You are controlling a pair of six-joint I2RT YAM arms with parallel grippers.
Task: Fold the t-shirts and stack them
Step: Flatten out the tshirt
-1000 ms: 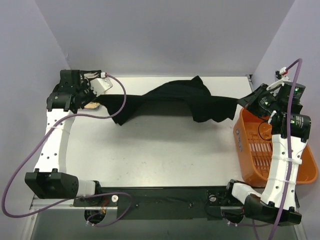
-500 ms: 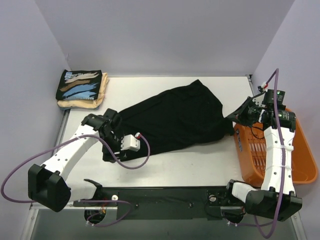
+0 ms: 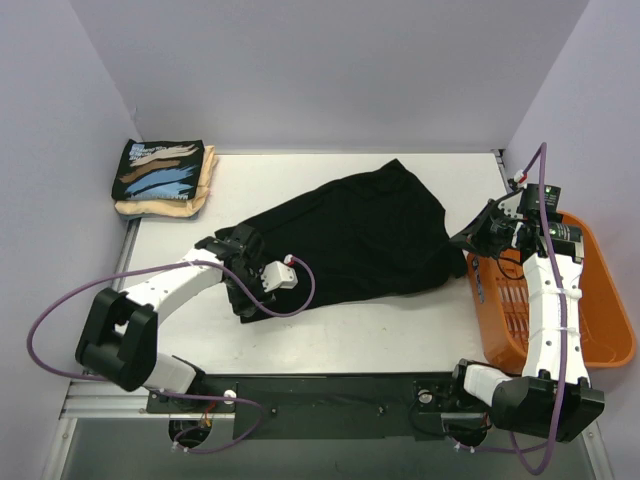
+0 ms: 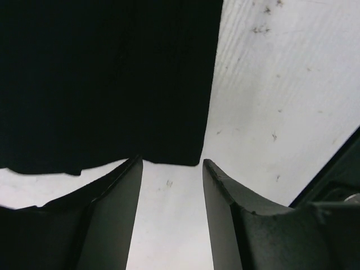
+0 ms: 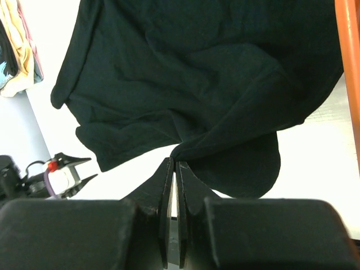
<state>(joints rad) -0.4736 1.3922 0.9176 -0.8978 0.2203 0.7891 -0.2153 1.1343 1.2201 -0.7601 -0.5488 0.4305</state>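
The plain black t-shirt (image 3: 350,235) lies spread on the white table (image 3: 400,320), slanting from its near-left corner up to the far right. My left gripper (image 3: 246,298) hovers at that near-left corner, open, with bare table between its fingers (image 4: 171,166) and the shirt's hem (image 4: 101,79) just beyond the tips. My right gripper (image 3: 470,240) is shut on a pinch of the shirt's right edge (image 5: 174,162), and the cloth (image 5: 185,79) fans away from it. A folded black printed t-shirt (image 3: 160,170) rests on a folded cream one (image 3: 190,205) at the far left corner.
An orange plastic basket (image 3: 600,320) stands at the table's right edge, under my right arm; its rim (image 5: 351,56) shows in the right wrist view. The folded stack (image 5: 17,45) is visible far off there too. Walls close in the table on three sides.
The shirt hung stretched between both grippers at the back; now it lies on the table. My left gripper swung toward the near side, let go and opened. The right gripper stays shut on the cloth.
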